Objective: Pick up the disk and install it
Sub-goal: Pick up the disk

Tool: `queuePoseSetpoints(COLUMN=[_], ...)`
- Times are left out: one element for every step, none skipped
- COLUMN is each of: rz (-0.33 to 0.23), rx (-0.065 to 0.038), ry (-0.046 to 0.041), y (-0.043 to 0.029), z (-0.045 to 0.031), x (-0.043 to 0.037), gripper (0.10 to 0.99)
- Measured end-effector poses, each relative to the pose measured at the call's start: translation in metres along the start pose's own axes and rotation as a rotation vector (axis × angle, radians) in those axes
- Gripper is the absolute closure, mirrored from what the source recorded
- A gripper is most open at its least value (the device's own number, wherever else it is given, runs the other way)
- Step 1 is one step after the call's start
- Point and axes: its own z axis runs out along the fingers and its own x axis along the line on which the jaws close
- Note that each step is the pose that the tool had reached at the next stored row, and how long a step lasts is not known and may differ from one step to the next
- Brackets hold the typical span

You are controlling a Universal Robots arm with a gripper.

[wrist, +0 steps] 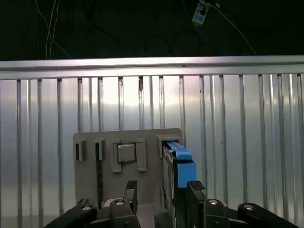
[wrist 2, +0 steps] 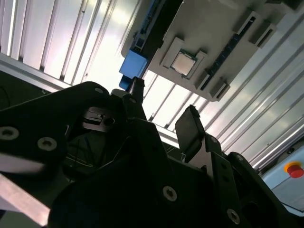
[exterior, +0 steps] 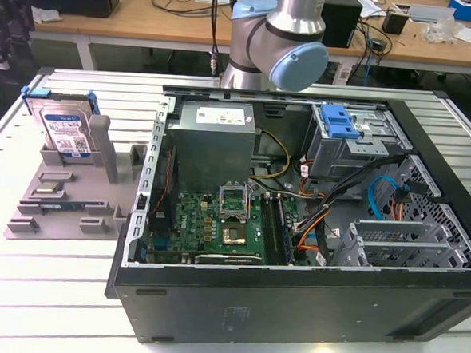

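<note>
On the exterior view's left we see the disk [exterior: 63, 124] standing upright in the grey stand [exterior: 54, 205], just beside the open computer case [exterior: 292, 300]. In the first wrist view the gripper [wrist: 162, 194] hangs over the stand, fingers spread, gripping nothing.

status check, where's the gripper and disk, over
gripper open, empty, short of the disk. disk upright in grey stand, not yet picked. nothing between them.

We see our gripper at the left edge of the exterior view; our hand [wrist: 163, 190] hangs with fingers [wrist: 194, 192] parted, gripping nothing.
</note>
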Motion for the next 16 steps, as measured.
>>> queuePoseSetpoints(rz=[0.000, 0.000, 0.000, 0.000, 0.000, 0.000, 0.000, 0.000, 0.000, 0.000, 0.000, 0.000, 0.000, 0.000, 0.000, 0.000], rx=[0.000, 0.000, 0.000, -0.001, -0.001, -0.001, -0.001, -0.001, -0.001, -0.001, -0.001, -0.001, -0.001, -0.001, -0.001, -0.001], ry=[0.0004, 0.0008, 0.0010, 0.0012, 0.0014, 0.0014, 0.0013, 0.0014, 0.0014, 0.0015, 0.0014, 0.0014, 0.0014, 0.0014, 0.0015, 0.0016], y=[-0.0008, -0.0018, -0.0023, -0.0028, -0.0032, -0.0037, -0.0039, -0.0039, -0.0040, -0.0040, -0.0041, -0.0042, -0.0042, -0.0043, -0.0043, -0.0045], z=[0.0018, 0.0044, 0.0065, 0.0086, 0.0104, 0.0135, 0.0151, 0.0171, 0.0186, 0.0203, 0.0223, 0.0239, 0.0260, 0.0274, 0.0298, 0.0335], x=[-0.0016, -0.0038, -0.0053, -0.0071, -0.0087, -0.0117, -0.0134, -0.0154, -0.0169, -0.0185, -0.0203, -0.0214, -0.0227, -0.0236, -0.0251, -0.0266], gripper=[0.545, 0.545, 0.545, 0.545, 0.545, 0.545, 0.545, 0.545, 0.545, 0.545, 0.545, 0.545, 0.545, 0.545, 0.545, 0.545])
